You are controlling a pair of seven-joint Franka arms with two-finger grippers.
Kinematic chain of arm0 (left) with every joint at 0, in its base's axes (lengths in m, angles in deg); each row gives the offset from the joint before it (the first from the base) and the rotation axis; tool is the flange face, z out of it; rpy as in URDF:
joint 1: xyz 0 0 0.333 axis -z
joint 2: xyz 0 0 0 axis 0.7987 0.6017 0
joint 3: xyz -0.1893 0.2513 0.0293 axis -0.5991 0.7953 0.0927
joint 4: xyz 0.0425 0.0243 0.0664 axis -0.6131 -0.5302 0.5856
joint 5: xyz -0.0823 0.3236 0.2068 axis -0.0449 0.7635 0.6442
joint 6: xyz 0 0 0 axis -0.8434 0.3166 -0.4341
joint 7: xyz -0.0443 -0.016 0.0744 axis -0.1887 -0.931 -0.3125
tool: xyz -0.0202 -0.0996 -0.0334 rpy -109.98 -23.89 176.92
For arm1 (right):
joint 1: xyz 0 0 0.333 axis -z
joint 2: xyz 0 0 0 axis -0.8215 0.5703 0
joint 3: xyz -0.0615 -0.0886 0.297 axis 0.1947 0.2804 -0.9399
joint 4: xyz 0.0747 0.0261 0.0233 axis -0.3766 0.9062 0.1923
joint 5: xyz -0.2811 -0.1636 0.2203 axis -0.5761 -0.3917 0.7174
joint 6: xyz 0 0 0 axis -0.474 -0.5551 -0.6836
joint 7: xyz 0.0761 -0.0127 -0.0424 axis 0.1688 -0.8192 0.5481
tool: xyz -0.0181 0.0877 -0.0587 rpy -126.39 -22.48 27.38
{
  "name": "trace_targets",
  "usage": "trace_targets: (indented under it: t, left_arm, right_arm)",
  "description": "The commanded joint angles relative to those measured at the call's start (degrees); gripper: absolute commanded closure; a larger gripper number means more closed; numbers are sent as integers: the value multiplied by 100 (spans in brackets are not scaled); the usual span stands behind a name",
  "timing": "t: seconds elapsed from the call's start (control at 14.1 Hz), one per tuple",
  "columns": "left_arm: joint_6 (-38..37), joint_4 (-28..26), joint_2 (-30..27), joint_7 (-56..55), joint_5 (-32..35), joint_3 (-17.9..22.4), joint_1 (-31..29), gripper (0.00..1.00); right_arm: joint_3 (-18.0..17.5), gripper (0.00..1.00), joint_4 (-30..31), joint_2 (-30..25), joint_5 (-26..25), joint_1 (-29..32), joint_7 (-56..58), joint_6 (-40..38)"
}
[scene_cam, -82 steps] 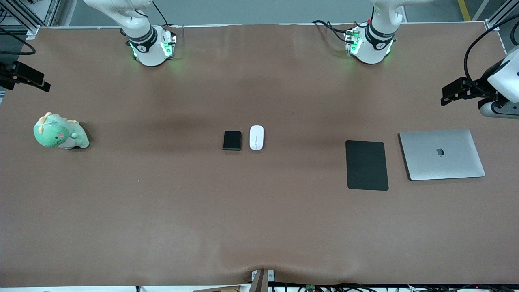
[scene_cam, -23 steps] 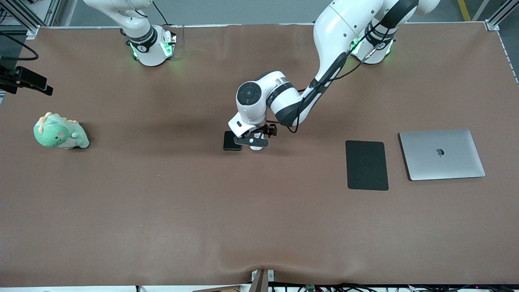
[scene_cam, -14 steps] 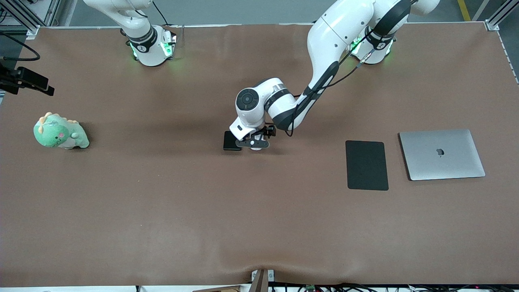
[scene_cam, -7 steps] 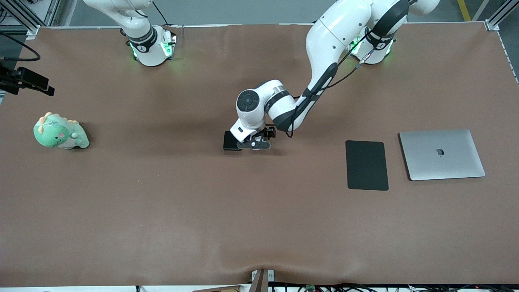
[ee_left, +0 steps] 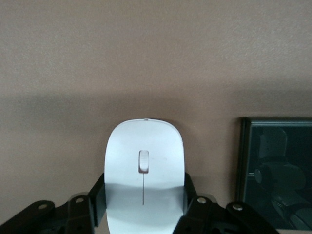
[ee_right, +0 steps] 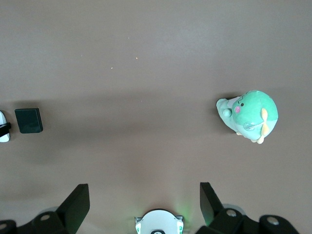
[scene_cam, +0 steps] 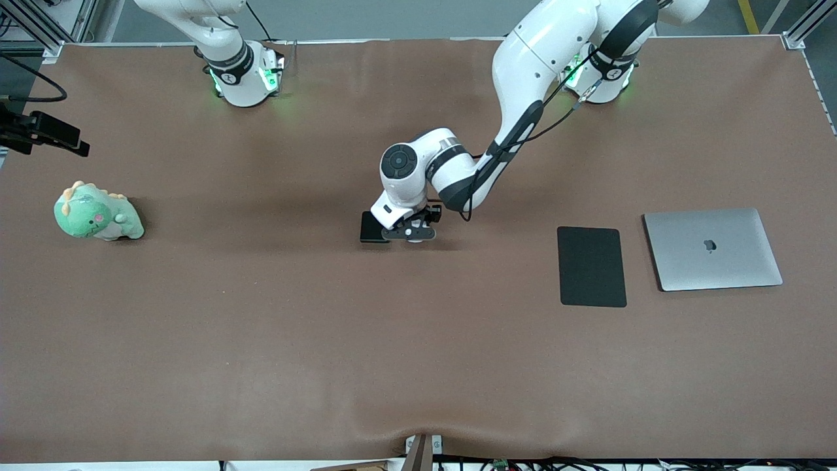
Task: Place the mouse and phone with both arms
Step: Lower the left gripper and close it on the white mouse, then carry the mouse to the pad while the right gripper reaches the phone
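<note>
Mouse (ee_left: 144,180) pinched by left gripper (ee_left: 144,207) at table centre, phone (scene_cam: 371,227) just beside, ready for lift; right gripper (ee_right: 145,207) waits wide apart w/ nothing held.

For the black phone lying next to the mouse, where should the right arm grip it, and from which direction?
Probably from straight above, jaws across the short width of the phone, near its middle. It lies flat on the table, so only its edges offer purchase. The edge toward the mouse is crowded: the left gripper is shut on the mouse there. The right gripper waits open, high over the table.
</note>
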State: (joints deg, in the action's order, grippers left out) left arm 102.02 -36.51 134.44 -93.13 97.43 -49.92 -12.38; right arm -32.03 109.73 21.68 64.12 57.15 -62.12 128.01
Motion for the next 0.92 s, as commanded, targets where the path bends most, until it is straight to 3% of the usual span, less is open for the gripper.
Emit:
trace_targets:
  t: [0.0,0.28,0.85]
  left_arm:
    - [-28,83,-159,-209,188,71,24,100]
    - [-291,83,-545,-218,154,62,-20,100]
    - [-1319,57,-2057,-139,-128,1,-590,100]
  right_arm:
    - [19,0,-115,92,-1,-51,52,-17]
    - [-7,0,-246,109,-28,-157,52,-26]
    - [-16,0,-167,425,103,-657,-36,-8]
